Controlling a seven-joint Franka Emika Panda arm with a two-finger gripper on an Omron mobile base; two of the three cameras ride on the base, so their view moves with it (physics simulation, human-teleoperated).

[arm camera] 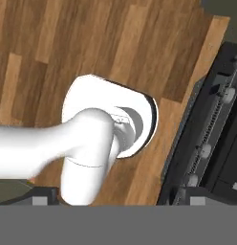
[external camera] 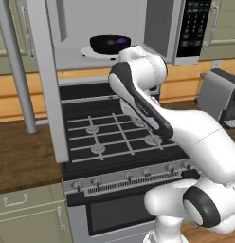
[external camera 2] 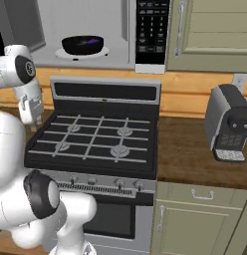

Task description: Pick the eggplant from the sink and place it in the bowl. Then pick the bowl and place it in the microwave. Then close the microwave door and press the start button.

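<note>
Pale grey stove (external camera 2: 95, 137) grates sit nearest, the white arm folded low beside them, and the gripper's opening can't be made out from these angles. Up behind, the microwave door (external camera: 48, 80) hangs wide open, with the bowl (external camera 2: 82, 45) on the turntable inside the microwave (external camera 2: 95, 32), a purple eggplant (external camera 2: 87, 43) glinting in it.

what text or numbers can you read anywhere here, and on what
Nothing can be quoted as it reads.
Microwave keypad panel: rows of pale marks on the black buttons, too small and blurred to read.
Coffee machine: dark front panel, no legible characters.
Stove: knobs along the front, no readable markings.
Bowl: no label visible.
</note>
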